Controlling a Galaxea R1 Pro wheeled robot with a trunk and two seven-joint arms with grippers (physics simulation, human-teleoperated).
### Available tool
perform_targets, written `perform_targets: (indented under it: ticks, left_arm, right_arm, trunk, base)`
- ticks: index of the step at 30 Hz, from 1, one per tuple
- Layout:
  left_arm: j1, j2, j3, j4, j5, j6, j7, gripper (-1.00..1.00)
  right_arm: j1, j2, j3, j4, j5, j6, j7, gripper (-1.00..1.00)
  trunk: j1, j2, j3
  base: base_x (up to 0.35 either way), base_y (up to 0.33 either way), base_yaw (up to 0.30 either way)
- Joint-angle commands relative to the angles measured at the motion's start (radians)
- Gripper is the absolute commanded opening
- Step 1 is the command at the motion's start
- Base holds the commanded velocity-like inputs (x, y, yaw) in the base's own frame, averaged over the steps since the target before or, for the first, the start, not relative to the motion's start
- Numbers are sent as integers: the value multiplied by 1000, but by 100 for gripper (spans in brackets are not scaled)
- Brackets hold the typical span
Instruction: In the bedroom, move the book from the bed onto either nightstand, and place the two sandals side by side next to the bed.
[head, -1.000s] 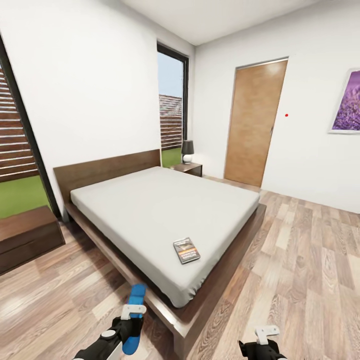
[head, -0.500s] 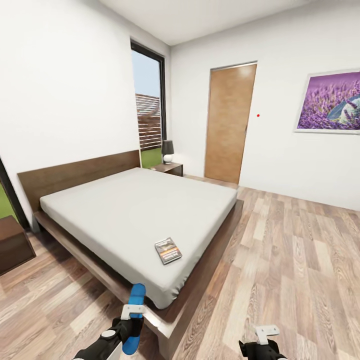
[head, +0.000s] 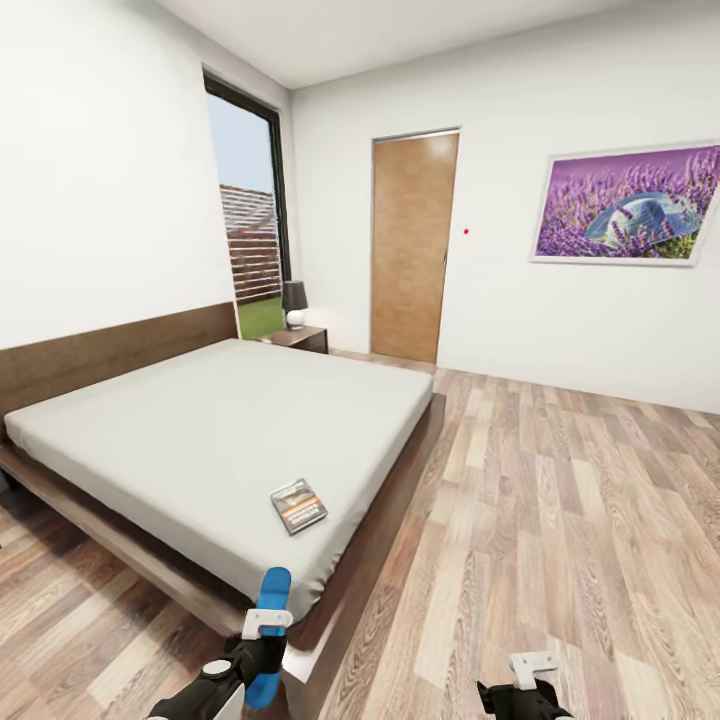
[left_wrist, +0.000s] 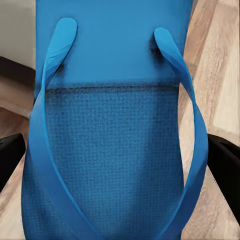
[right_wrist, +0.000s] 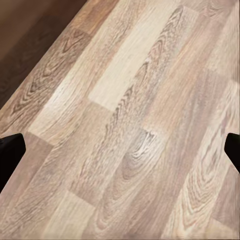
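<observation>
The book (head: 298, 505), dark-covered with an orange band, lies flat near the foot corner of the bed (head: 200, 420). My left gripper (head: 262, 640) is low in the head view, just in front of that corner, shut on one bright blue sandal (head: 273, 590) that stands up out of it. In the left wrist view the sandal (left_wrist: 115, 125) shows its sole and both straps, with the black fingers (left_wrist: 10, 160) at its edges. My right gripper (head: 530, 675) hangs open over bare floor (right_wrist: 125, 115). A nightstand (head: 297, 338) with a lamp (head: 294, 303) stands beyond the bed's far side.
A wooden door (head: 408, 250) is shut in the far wall, with a purple lavender picture (head: 628, 205) to its right. A tall window (head: 250, 230) is behind the nightstand. Wide plank floor (head: 560, 520) stretches to the right of the bed.
The whole view has swung to the right, so bed, door and picture shifted left and the near cabinet at the left edge left the frame. Both grippers keep their poses; the sandal stays held.
</observation>
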Motion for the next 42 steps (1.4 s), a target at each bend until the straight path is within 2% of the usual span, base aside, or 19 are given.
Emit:
perform_targets:
  ticks: [1,25,42]
  left_arm:
    - [-1,0,-2,1,-1,-3,0,-100]
    - [-1,0,-2,1,-1,-3,0,-100]
    - [-1,0,-2,1,-1,-3,0,-100]
  right_arm:
    - [0,-1,2,-2,1,6,2,100]
    - [-1,0,3,-1,1,6,2,100]
    - [0,0,3,-2,1,6,6,100]
  trunk:
    - [0,-1,-1]
    - [0,-1,-1]
    - [0,-1,-1]
  base:
    - [0,0,-274]
    - [0,0,-267]
    - [0,0,-25]
